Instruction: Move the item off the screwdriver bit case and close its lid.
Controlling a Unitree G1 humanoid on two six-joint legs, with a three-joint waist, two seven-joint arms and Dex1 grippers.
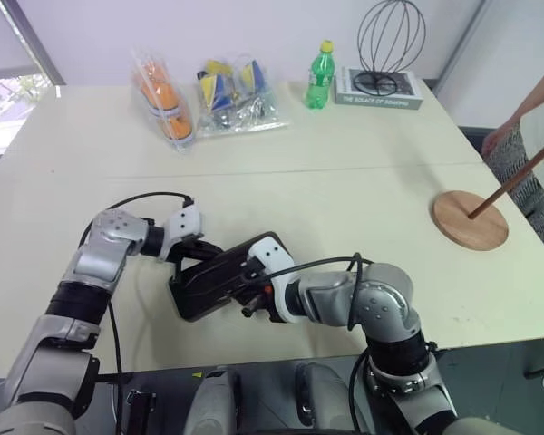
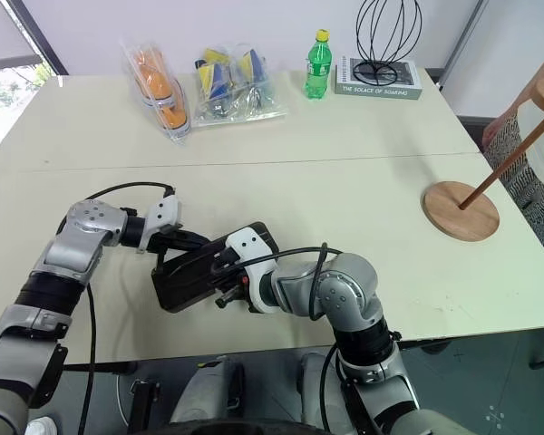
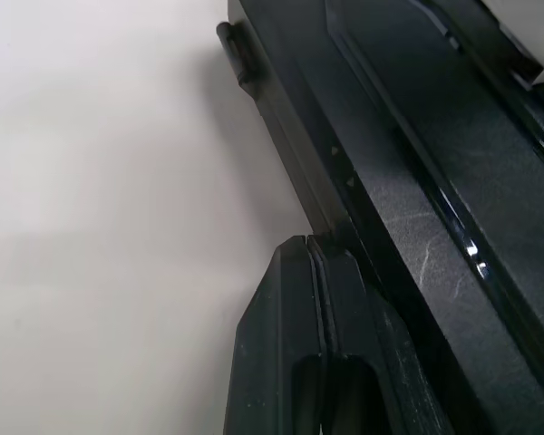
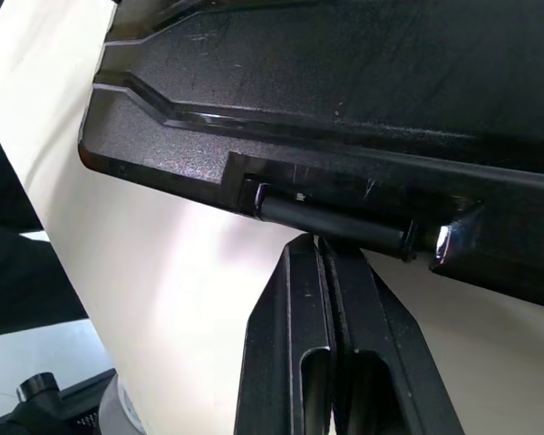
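Observation:
The screwdriver bit case (image 1: 213, 281) is a dark flat box near the table's front edge, between my two grippers. Its lid (image 3: 453, 172) seems to lie down on the tray; I cannot tell if it is latched. My left gripper (image 1: 181, 261) is shut, its fingertips (image 3: 299, 258) against the case's far edge. Shut as well, my right gripper (image 1: 254, 292) touches a small bar on the case's side (image 4: 331, 222). The item (image 1: 470, 219), a reddish-brown wooden stand, rests with its base disc on the table at the far right, well apart from the case. Its rod (image 2: 508, 163) is upright.
A person (image 1: 526, 136) stands at the table's right edge by the stand. Along the far edge are a green bottle (image 1: 320, 76), a book (image 1: 378, 89) under a wire ball (image 1: 390, 36), and clear bags (image 1: 168, 104) of small objects.

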